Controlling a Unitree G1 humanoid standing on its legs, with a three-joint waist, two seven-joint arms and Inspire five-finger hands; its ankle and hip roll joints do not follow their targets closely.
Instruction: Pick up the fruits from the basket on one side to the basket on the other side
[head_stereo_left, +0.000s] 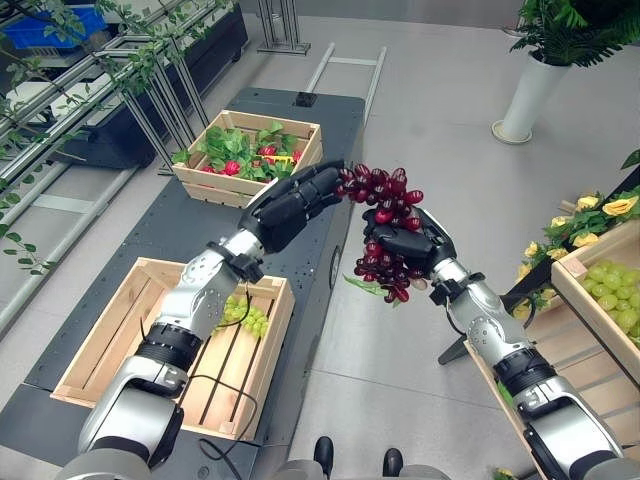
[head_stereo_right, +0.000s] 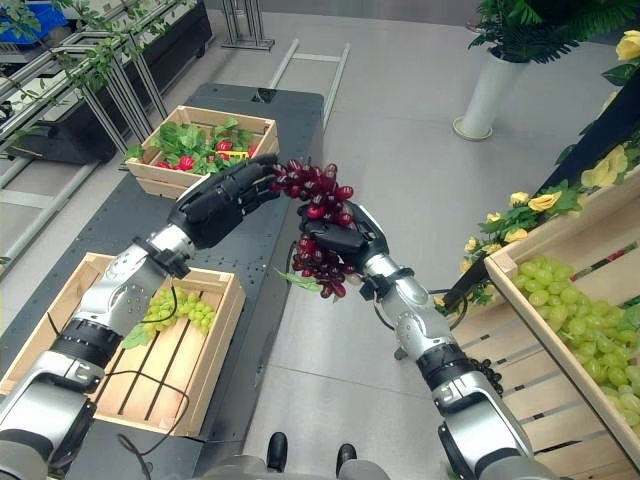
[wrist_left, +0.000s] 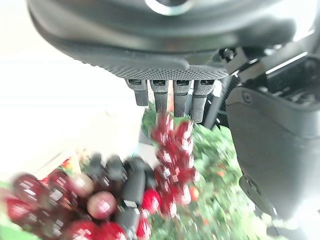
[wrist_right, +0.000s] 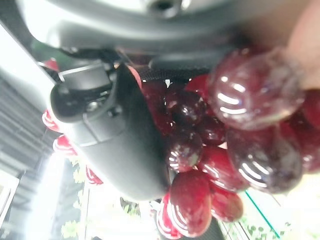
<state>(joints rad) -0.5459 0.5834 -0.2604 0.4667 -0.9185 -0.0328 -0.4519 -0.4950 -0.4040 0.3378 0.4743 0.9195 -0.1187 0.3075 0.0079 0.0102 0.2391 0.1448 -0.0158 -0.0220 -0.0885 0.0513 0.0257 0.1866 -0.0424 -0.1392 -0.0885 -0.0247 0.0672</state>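
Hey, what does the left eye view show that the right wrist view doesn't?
The left eye view alone gives the layout: the left robot hand reaching the top of the red grape bunch, a near crate holding green grapes, and a far crate of greenery. The right wrist view alone gives the close contact: the thumb pressed against the grapes. Both share the bunch in the right robot hand.

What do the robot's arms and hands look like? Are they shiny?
Yes, both arms are shiny silver-grey metal, built from rounded segments joined by black ribbed rings. A thin black cable runs along the left arm. The left robot hand and the right robot hand are both dark, almost black, with chunky jointed fingers. Up close, the palm has a bumpy, dotted grip surface.
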